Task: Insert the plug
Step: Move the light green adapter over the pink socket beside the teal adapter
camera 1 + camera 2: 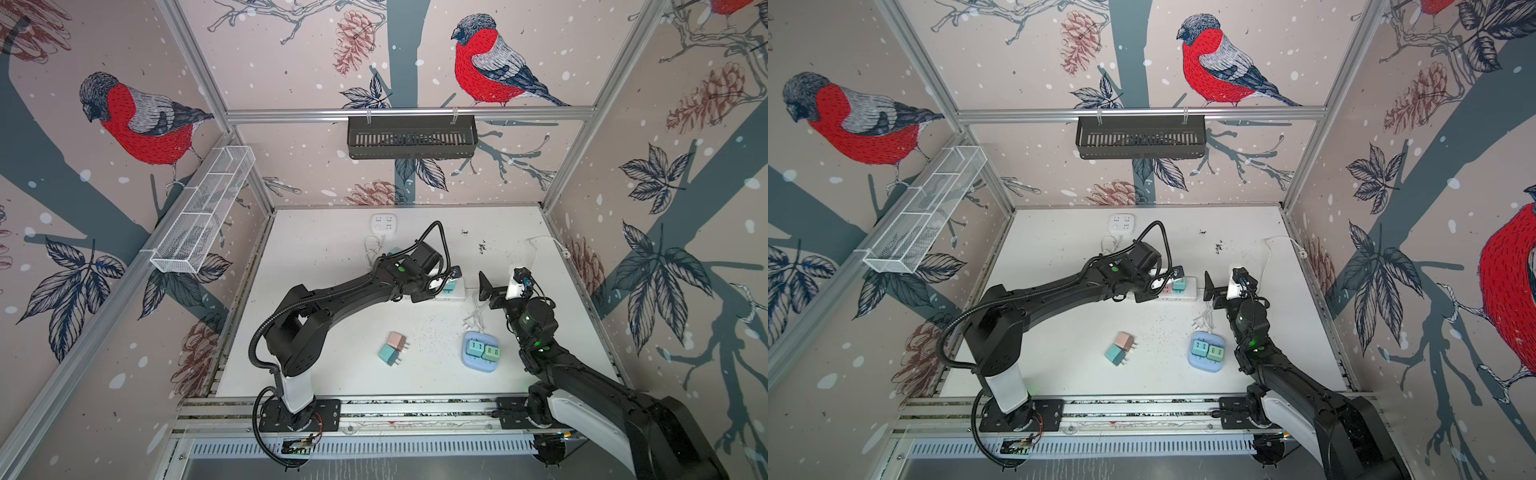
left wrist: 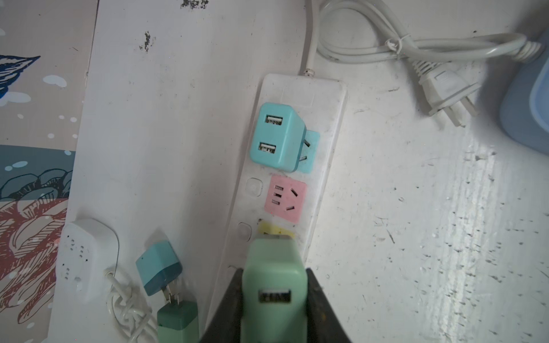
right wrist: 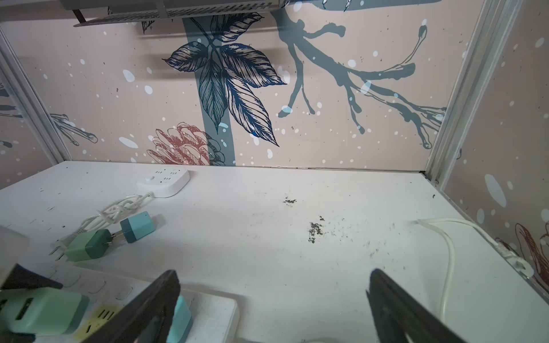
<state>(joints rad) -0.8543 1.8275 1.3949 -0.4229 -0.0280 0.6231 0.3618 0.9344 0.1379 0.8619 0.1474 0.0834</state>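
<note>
So the left pincer [image 2: 273, 271] is clamping tight on the green plug [image 2: 274, 286], holding it right at the yellow socket [image 2: 273, 229] of the white power strip [image 2: 323, 124]. Can't tell if the prongs are actually in. A blue plug [image 2: 276, 136] is sitting crooked in the strip's blue socket. The right pincer [image 3: 274, 285] is hanging wide open with nothing in it, over the worktop [image 3: 297, 237] by the strip's end.

The pink socket [image 2: 285, 197] on the power strip [image 2: 297, 89] is reachable from above, flanked by the plugged-in teal USB charger [image 2: 276, 136] and the mint charger [image 2: 274, 294] clamped in the left gripper [image 2: 274, 276], which partly covers the yellow socket [image 2: 269, 230]. A loose teal charger [image 2: 157, 267] and a loose green charger [image 2: 178, 323] crowd one long side of the strip. A tied cord [image 2: 395, 46] lies off the other side. The right gripper [image 3: 273, 297], jaws wide, stands at the strip's end. Beyond it a white cable lies on the table [image 3: 297, 237].
</note>
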